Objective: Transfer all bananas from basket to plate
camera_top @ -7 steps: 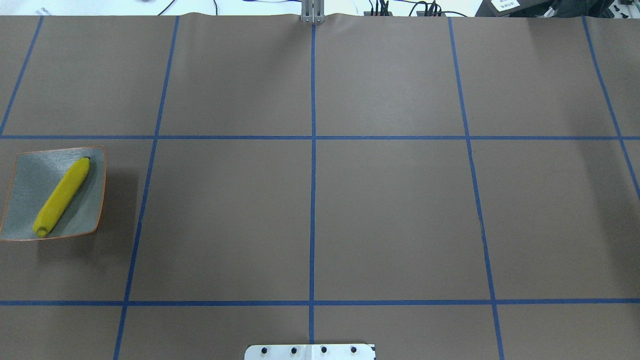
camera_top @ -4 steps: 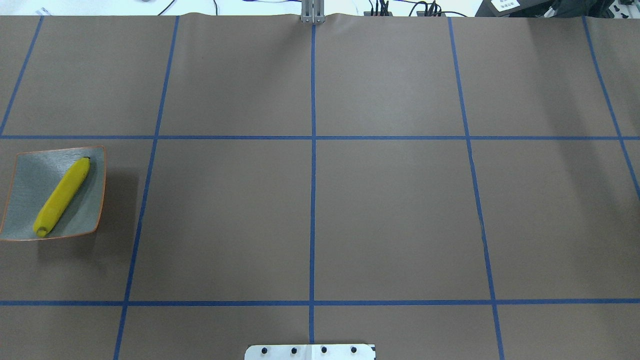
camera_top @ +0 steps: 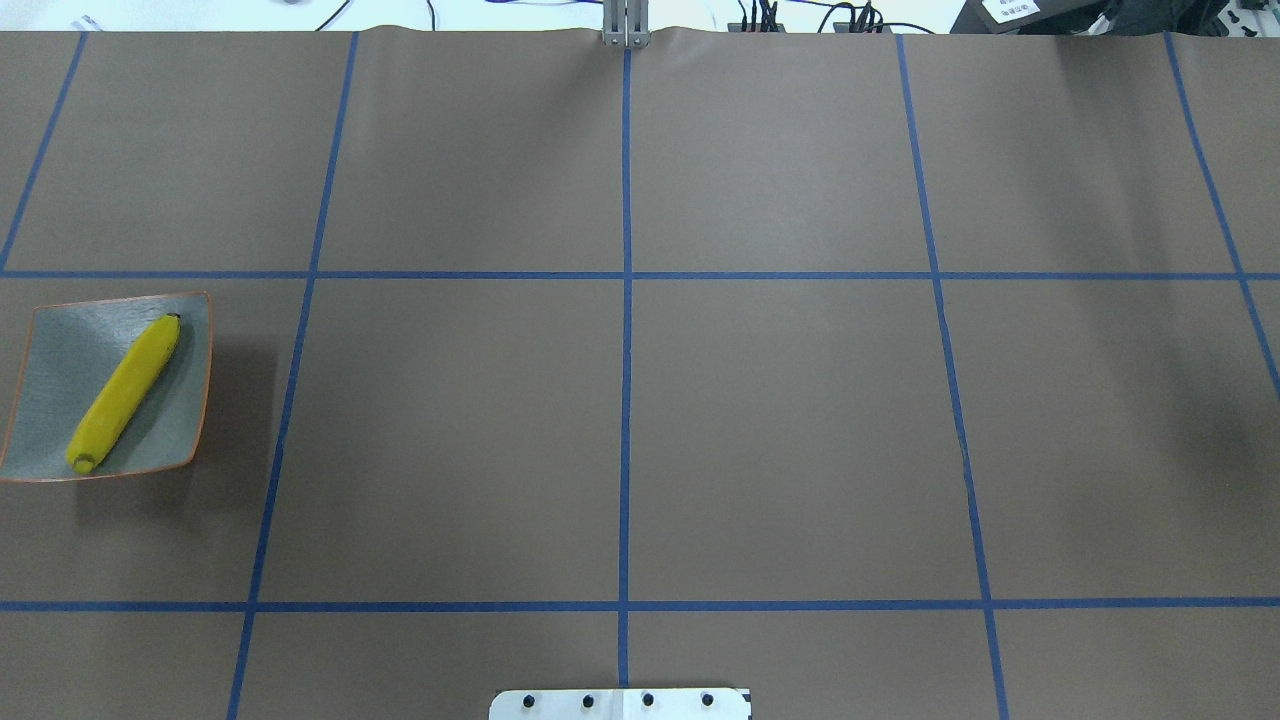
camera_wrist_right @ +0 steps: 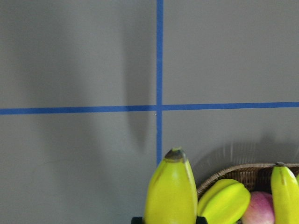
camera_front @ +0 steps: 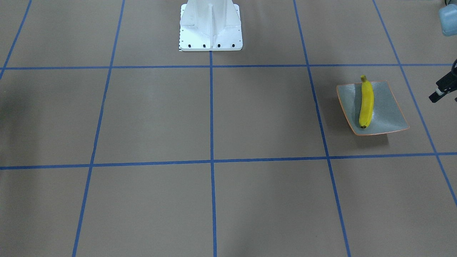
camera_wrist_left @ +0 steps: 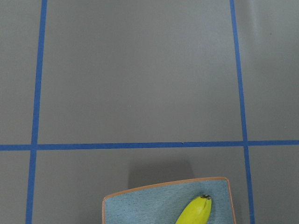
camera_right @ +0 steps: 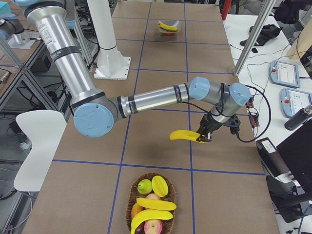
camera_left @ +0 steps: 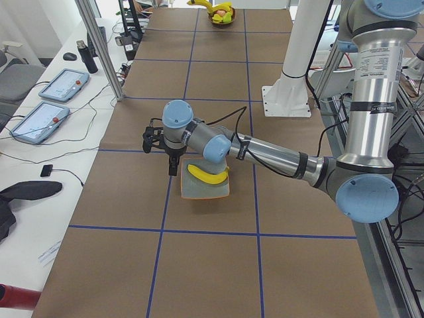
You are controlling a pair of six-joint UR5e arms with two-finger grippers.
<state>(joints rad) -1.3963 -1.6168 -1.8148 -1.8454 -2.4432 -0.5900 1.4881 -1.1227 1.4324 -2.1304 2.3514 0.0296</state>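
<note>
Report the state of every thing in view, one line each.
plate: on the table, holding one banana.
plate banana: lying diagonally in the plate.
held banana: lifted, clamped in the right gripper.
basket: holds two bananas and other fruit.
left gripper: beside the plate; open.

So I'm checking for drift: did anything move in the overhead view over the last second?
Nothing visibly moved. The banana lies diagonally on the plate as before; no arm shows in that view. Only a faint shadow near the right edge of the table shifted.
</note>
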